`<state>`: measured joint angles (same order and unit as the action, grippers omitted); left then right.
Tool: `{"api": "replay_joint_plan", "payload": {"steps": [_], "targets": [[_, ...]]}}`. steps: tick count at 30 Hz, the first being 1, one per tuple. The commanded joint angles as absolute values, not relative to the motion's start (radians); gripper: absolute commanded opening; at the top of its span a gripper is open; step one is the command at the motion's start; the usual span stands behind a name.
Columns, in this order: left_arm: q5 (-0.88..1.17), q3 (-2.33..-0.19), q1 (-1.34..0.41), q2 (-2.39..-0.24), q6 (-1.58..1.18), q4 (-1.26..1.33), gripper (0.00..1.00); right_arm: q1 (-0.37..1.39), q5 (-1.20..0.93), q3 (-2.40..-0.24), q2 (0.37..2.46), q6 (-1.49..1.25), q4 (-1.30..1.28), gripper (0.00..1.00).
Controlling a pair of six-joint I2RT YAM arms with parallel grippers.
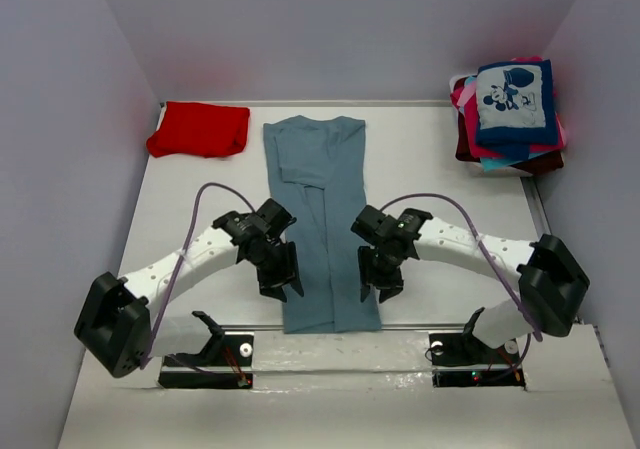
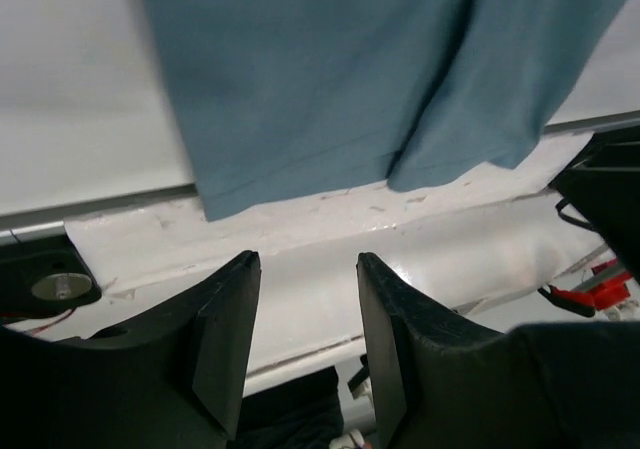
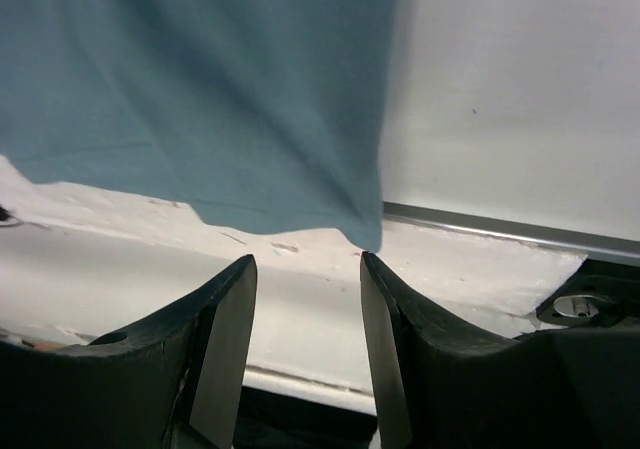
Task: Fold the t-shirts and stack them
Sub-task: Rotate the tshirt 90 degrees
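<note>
Left pincer (image 1: 280, 281) part-open, nothing between its two dark fingers (image 2: 225, 339), held low just off the left edge of the grey-blue t-shirt (image 1: 325, 219), near the hem. Right pincer (image 1: 381, 287) likewise part-open and empty, just off the same shirt's right edge, level with its partner. Between the two, the grey-blue t-shirt flat on the white surface (image 1: 450, 179) as a long narrow strip, sides folded inward to a centre line, hem end toward the arm bases. In the left wrist view, hem just ahead of the fingertips and off to the right, overlapping a glossy white strip (image 2: 450, 219) at the near edge of the surface. In the right wrist view, hem corner just ahead of the right-hand finger, cloth reaching away to the left. Both pincers apart from the cloth. Farther out, beyond the left pincer in the far corner, a red t-shirt (image 1: 198, 129) folded into a block. Beyond the right pincer in the opposite far corner, a stack of folded t-shirts (image 1: 505, 149) in pink, maroon and teal, topped by a navy one (image 1: 515, 99) with a cartoon-mouse print.
</note>
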<state>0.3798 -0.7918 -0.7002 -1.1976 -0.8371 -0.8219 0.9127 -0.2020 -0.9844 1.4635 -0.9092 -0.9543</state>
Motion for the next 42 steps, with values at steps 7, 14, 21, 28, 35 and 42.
{"api": "replay_joint_plan", "payload": {"steps": [7,14,21,28,35,42], "targets": [[0.312,-1.116,-0.485,-1.501,-0.617,-0.724,0.55,0.642,-0.146,-1.320,1.669,-0.778,-0.902,0.52],[0.260,-1.371,-0.439,-1.770,-0.560,-0.686,0.55,0.572,-0.206,-1.601,1.908,-0.704,-0.887,0.51],[0.227,-1.616,-0.396,-1.995,-0.534,-0.712,0.53,0.540,-0.267,-1.848,2.140,-0.687,-0.920,0.49],[0.155,-1.792,-0.367,-2.109,-0.522,-0.802,0.52,0.511,-0.319,-1.991,2.275,-0.678,-0.962,0.47],[0.173,-1.802,-0.347,-2.175,-0.506,-0.790,0.52,0.511,-0.333,-2.013,2.293,-0.664,-0.969,0.47],[0.172,-1.848,-0.347,-2.203,-0.506,-0.808,0.51,0.502,-0.366,-2.014,2.292,-0.667,-0.951,0.47]]}}
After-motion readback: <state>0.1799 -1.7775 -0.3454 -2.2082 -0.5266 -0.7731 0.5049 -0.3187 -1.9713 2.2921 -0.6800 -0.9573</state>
